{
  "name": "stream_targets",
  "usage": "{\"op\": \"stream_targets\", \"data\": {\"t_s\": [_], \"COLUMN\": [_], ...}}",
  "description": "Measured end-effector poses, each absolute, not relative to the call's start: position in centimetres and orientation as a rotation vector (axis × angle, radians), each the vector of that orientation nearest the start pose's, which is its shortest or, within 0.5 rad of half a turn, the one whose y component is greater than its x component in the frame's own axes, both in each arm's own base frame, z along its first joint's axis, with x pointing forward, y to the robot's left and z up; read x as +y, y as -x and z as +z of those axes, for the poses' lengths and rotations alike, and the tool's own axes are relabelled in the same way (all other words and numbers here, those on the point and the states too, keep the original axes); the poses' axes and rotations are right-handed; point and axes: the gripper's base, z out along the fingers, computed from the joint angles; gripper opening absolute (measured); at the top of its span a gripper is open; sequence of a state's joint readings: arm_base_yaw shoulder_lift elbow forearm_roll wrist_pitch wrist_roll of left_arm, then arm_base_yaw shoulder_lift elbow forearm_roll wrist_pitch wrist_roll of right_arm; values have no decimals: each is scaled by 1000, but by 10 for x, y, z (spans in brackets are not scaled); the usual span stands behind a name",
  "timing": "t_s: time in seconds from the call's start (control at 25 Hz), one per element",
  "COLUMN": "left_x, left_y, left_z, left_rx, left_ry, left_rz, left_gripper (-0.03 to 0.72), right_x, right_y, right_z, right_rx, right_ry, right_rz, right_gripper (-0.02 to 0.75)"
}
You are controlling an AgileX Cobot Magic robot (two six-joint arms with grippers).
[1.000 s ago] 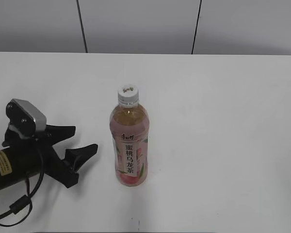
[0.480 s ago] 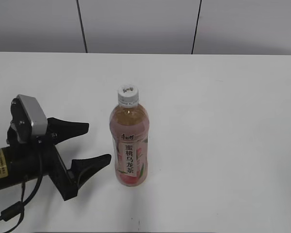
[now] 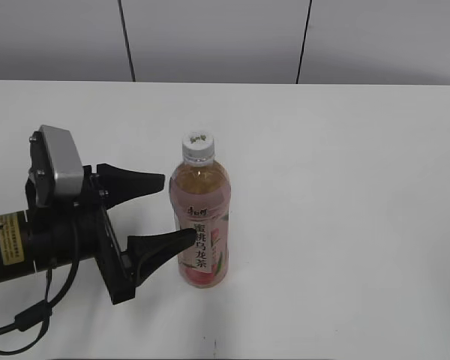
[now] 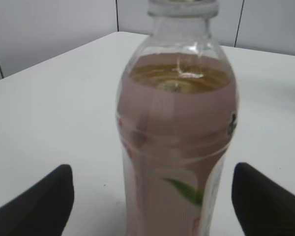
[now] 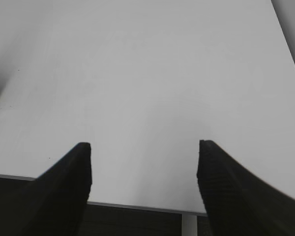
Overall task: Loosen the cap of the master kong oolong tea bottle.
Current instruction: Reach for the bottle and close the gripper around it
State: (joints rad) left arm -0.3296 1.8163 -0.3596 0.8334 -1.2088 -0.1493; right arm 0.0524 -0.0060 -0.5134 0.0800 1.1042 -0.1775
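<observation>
Master kong oolong tea bottle (image 3: 200, 225): we find it upright mid-bench (image 3: 345, 187); cap (image 3: 197, 145) on top; left pincer (image 3: 169, 210) spread, fingers flanking the bottle's body; right pincer (image 5: 142, 169) spread over bare bench.

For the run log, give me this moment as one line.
left gripper: open, fingers either side of bottle | cap: on, untouched | right gripper: open, over bare table

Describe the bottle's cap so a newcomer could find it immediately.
On the white table stands one bottle of amber tea with a pink label, beside the open left gripper. The cap tops it: small, round, white, with a dark logo.
</observation>
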Motion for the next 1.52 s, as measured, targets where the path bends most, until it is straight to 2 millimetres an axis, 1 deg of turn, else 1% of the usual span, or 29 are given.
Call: {"op": "stream_targets", "data": {"t_s": [0.2,0.4,0.6,0.8,1.08,1.2,1.36,1.44,1.52], "left_x": [-146,-151,-156,-159,-173,-176,-179,-180,-180], "left_y": [-210,-220,-227,-224,-216,-220,-226,-227,-228], "left_z": [130,136,143,142,143,140,131,128,127], "left_rx": [1558,1551,1518,1520,1508,1512,1536,1548,1551], "left_ry": [-996,-960,-967,-994,-1011,-999,-996,-995,-995], "left_rz": [-811,-851,-868,-906,-944,-945,-951,-953,-954], "left_gripper": [594,594,594,594,594,594,588,566,526], "right_x": [6,6,6,6,6,6,6,6,6], "right_y": [10,10,10,10,10,10,10,10,10], "right_z": [278,278,278,278,278,278,278,278,278], "right_rx": [2051,2051,2051,2051,2051,2051,2051,2051,2051], "right_ry": [244,244,244,244,244,244,244,244,244], "right_rz": [19,19,19,19,19,19,19,19,19], "right_gripper": [511,511,511,511,511,511,511,511,511]}}
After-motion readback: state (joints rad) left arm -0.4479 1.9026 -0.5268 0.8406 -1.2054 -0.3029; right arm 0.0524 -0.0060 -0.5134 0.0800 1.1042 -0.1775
